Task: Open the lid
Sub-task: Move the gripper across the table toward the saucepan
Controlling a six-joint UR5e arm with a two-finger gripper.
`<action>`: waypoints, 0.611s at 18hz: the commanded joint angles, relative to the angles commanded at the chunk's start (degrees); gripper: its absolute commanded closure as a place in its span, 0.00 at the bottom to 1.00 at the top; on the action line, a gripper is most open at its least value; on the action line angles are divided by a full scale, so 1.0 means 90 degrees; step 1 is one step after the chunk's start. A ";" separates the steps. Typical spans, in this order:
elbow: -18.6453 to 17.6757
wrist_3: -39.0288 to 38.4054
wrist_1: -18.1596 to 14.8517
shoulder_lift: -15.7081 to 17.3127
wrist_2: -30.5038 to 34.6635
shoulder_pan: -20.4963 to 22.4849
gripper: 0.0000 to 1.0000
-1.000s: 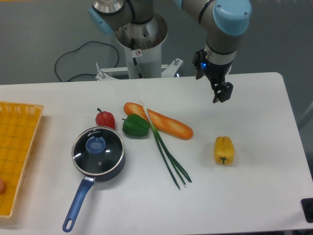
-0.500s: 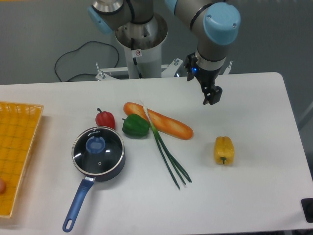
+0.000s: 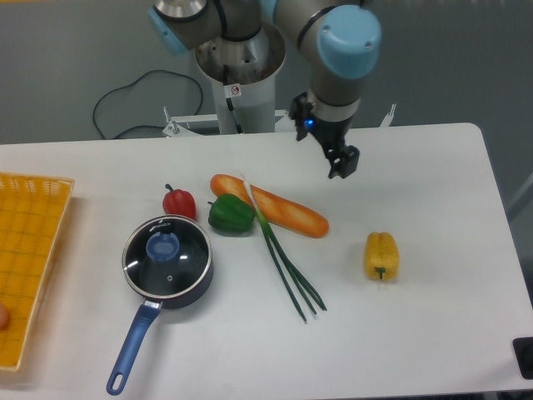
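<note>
Toward the front left of the white worktop (image 3: 433, 333) sits a dark blue saucepan (image 3: 168, 268), its long blue handle (image 3: 132, 350) pointing to the front edge. The lid (image 3: 167, 257) rests flat on the saucepan, closed, its glass disc ringed by a thin metal rim and its blue knob (image 3: 163, 246) at the centre. Nothing touches the lid.

The hand (image 3: 342, 162) hangs above the rear middle of the worktop, well apart from the saucepan and to its right. It holds nothing. Its dark fingers appear close together, but whether they are fully pressed or slightly spread cannot be told from this view. A small blue light shows on the wrist just above it.

Between the hand and the saucepan lie several items. A red pepper (image 3: 179, 202) stands just behind the saucepan, near its rim. A green pepper (image 3: 231, 214) lies just beside the red one, to its right. A baguette (image 3: 271, 207) runs diagonally behind the green pepper, touching or nearly touching it. Green onions (image 3: 286, 260) cross the baguette and extend toward the front edge. A yellow pepper (image 3: 381, 256) lies alone to the right of centre.

At the left edge, a yellow basket (image 3: 29, 250) is partly in view.
</note>
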 joint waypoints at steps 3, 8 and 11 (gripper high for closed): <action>0.0000 -0.0459 0.0000 0.0000 -0.0020 -0.0254 0.00; 0.0000 -0.1874 0.0010 -0.0010 -0.0029 -0.0830 0.00; 0.0000 -0.2820 0.0088 -0.0107 -0.0204 -0.1142 0.00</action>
